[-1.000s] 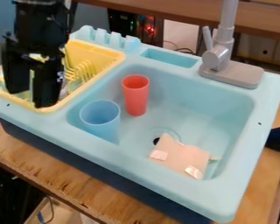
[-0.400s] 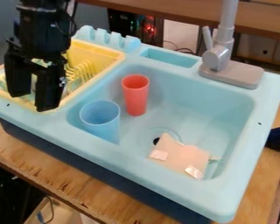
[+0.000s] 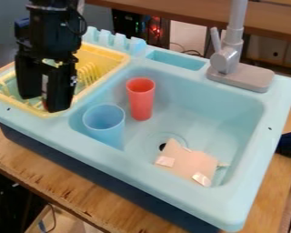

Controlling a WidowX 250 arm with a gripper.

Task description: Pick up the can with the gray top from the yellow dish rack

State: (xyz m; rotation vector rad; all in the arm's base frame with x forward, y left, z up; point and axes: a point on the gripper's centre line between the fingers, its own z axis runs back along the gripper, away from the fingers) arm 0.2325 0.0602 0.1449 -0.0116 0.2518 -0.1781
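1. Start with the yellow rack (image 3: 102, 54), the thing nearest your gripper (image 3: 42, 103): it sits at the view's left end of the sink unit (image 3: 127, 157), and your jaws hang over its near-left part.
2. Its long axis runs from the view's lower left to its upper right, so most of the rack lies up and to the right of your jaws. You have one arm here, coming in from the top edge.
3. Your fingers stand apart, pointing down, with a visible gap between them; you hold nothing that can be made out. Whether the tips touch the rack, you cannot tell.
4. The rack looks like smooth, glossy plastic, with a raised rounded rim and a row of thin upright prongs inside.
5. Across the rim to the view's right, you have the blue cup (image 3: 104, 123), upright in the basin, round-mouthed, smooth and slightly translucent.
6. Just beside it, farther back, stands the red cup (image 3: 142, 100), narrower, taller-looking and tapered toward its foot.
7. Farther out, near the dark drain hole (image 3: 163, 146), you see a flat, pinkish-tan piece (image 3: 187, 161), matt and irregular, with shiny patches at its edge.
8. Behind the basin rises the grey faucet (image 3: 228, 59), smooth on a rounded base; under everything runs the grained wooden table (image 3: 69, 184), rough at its front edge.
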